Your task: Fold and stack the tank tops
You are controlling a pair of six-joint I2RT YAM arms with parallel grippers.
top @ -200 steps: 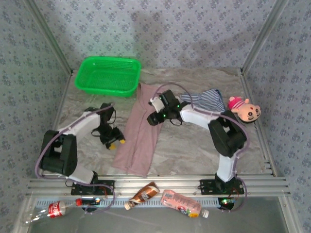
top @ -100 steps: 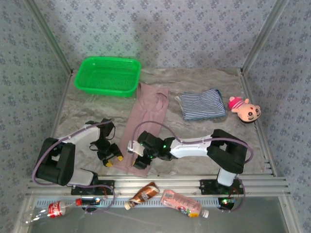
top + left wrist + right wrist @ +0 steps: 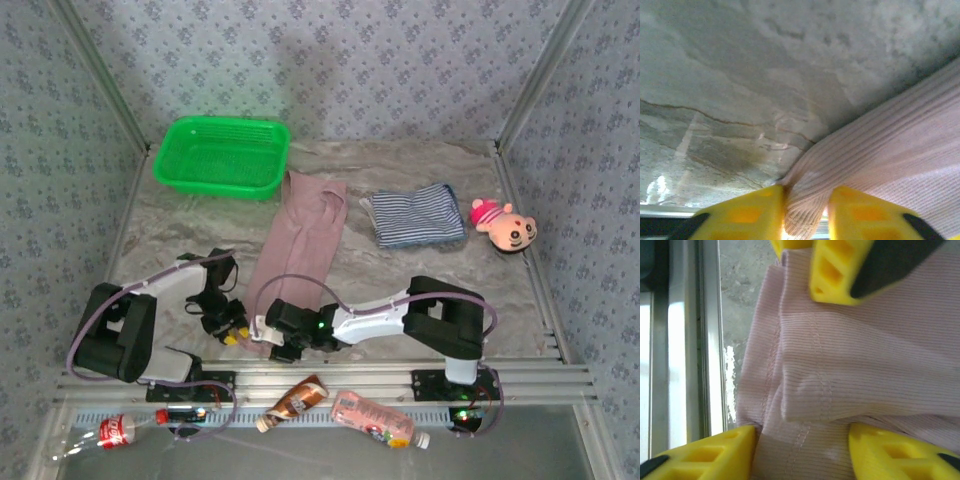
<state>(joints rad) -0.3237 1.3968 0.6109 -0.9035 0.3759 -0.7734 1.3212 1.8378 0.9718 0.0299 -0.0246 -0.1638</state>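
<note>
Dusty pink tank top (image 3: 300, 235) lies lengthwise on table (image 3: 420, 280) — near hem between both grippers. Left gripper (image 3: 807, 212) pinched narrow on hem corner. Right gripper (image 3: 802, 450) stands jaws apart, astride bunched hem just beside it (not yet clamped). Judged purpose — lift near edge for fold. Striped tank top (image 3: 415, 215) folded, well apart.

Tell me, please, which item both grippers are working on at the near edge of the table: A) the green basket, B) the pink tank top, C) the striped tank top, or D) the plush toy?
B: in the left wrist view the left gripper pinches a corner of the pink tank top, and in the right wrist view the right gripper straddles the same ribbed pink cloth.
</note>
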